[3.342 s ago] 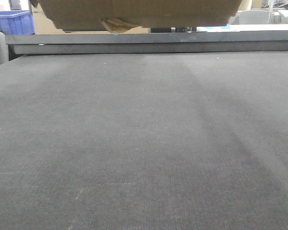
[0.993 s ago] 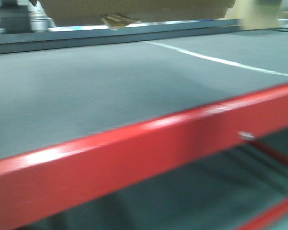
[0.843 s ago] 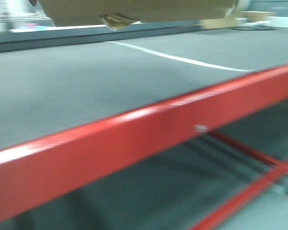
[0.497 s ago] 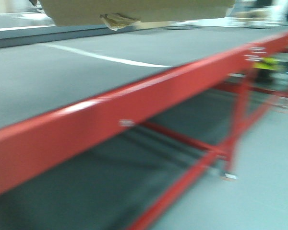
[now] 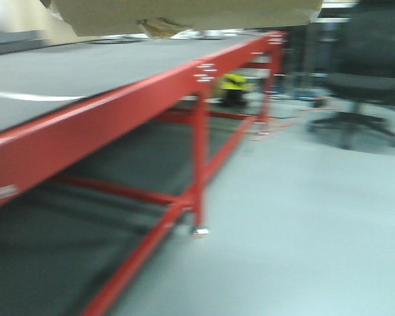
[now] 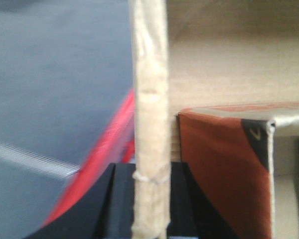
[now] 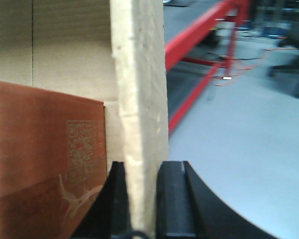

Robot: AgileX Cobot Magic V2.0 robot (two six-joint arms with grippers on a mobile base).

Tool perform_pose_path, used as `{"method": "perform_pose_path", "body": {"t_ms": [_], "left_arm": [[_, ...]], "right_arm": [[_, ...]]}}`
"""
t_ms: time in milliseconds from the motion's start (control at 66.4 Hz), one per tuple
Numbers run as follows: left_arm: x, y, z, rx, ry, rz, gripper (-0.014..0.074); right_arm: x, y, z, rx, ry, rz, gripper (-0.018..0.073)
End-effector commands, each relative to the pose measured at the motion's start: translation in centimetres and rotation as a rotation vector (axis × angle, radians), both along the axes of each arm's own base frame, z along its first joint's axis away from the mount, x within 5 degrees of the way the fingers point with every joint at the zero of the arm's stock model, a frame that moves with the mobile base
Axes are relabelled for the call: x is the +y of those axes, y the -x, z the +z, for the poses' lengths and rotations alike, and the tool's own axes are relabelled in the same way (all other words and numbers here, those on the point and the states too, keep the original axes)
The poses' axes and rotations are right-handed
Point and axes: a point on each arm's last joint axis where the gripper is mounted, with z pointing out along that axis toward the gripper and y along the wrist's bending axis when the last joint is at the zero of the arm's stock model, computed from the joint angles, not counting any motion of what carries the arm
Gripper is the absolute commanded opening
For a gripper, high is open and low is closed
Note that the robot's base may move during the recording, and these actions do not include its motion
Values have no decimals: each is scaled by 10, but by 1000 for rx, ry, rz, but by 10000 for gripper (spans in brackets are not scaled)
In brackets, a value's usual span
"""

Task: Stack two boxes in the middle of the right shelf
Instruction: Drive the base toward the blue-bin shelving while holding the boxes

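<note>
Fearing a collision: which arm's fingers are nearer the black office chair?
Right. Right fingers grip the box wall facing the chair; left fingers grip the far wall, beside the red table.

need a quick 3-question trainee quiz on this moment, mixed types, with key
1. True or false: the left pincer and the right pincer each clamp a wall of the cardboard box.
2. The table frame is: A blue, B red, C white.
3. Fill in: in the front view, a dark ____ stands at the far right.
Key: 1 true; 2 B; 3 office chair.
</note>
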Motion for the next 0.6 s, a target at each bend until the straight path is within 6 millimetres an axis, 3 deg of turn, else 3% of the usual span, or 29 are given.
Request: {"method": "perform_pose_path", "body": {"t_ms": [0,587], "left_arm": [[2,3,10,-51,1,-8,-111],[2,3,10,-51,1,-8,-111]], "right_arm": [[0,5,17,-105,-14,31,-143],[0,5,17,-107,-15,32,-143]]}}
